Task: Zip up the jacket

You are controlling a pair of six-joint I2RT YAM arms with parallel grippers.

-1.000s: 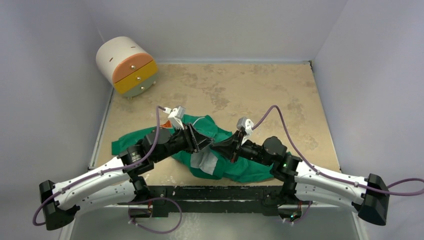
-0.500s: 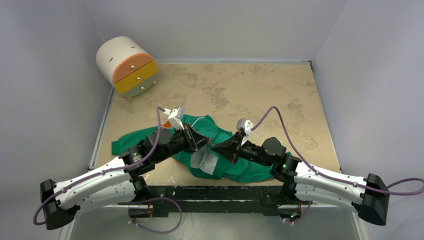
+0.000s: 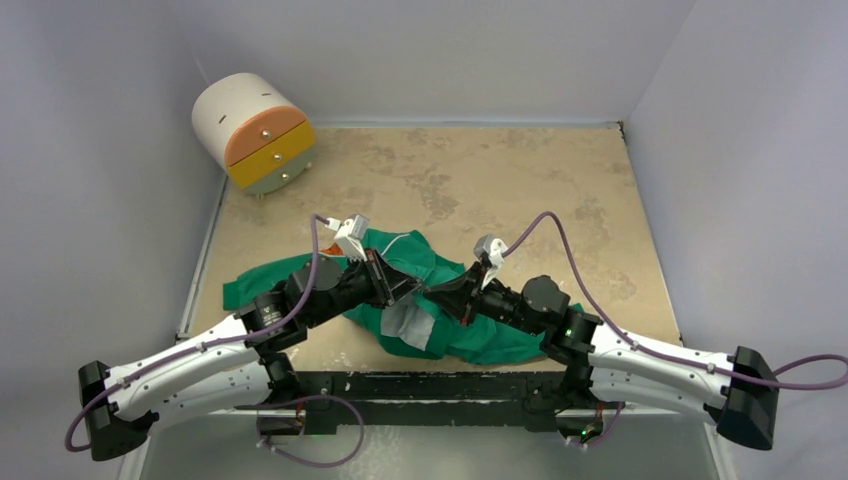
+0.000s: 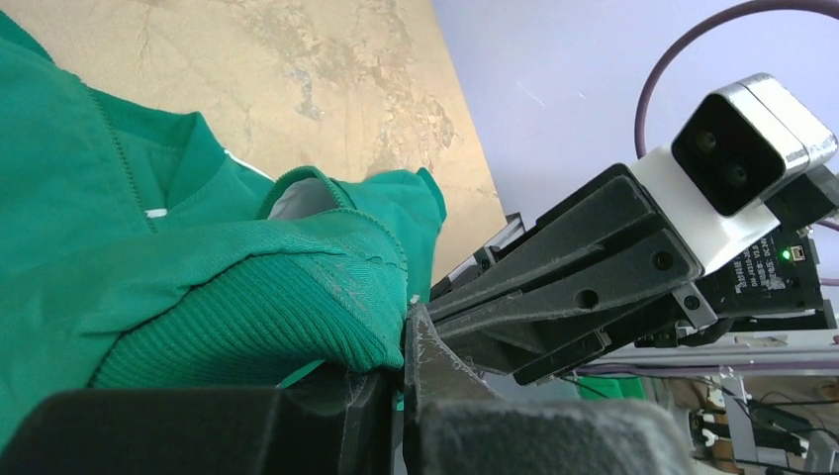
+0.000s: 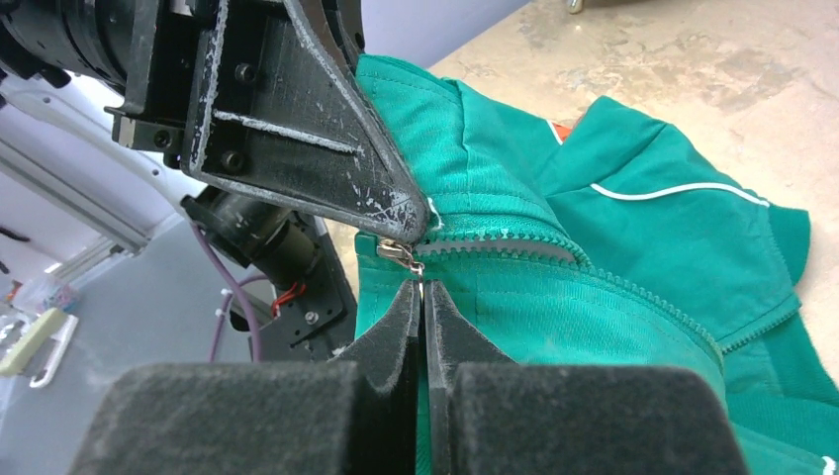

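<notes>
The green jacket [image 3: 410, 255] lies crumpled near the table's front edge, with a patch of pale grey lining [image 3: 408, 322] showing. My left gripper [image 3: 408, 289] is shut on the jacket's ribbed hem [image 4: 247, 327] beside the bottom of the zip. My right gripper [image 3: 443, 296] meets it tip to tip. In the right wrist view the right gripper [image 5: 421, 285] is shut on the pull of the metal zip slider [image 5: 398, 250], which sits at the bottom end of the zip [image 5: 514, 247]. The left finger [image 5: 297, 148] presses the cloth just above the slider.
A round white container with orange and yellow drawer fronts [image 3: 255, 130] stands at the back left of the beige table [image 3: 520, 190]. Pale walls close in the left, back and right. The arm bases stand at the near edge.
Both grippers have stayed almost still with the jacket. The left gripper has closed; the right grip is unchanged.
</notes>
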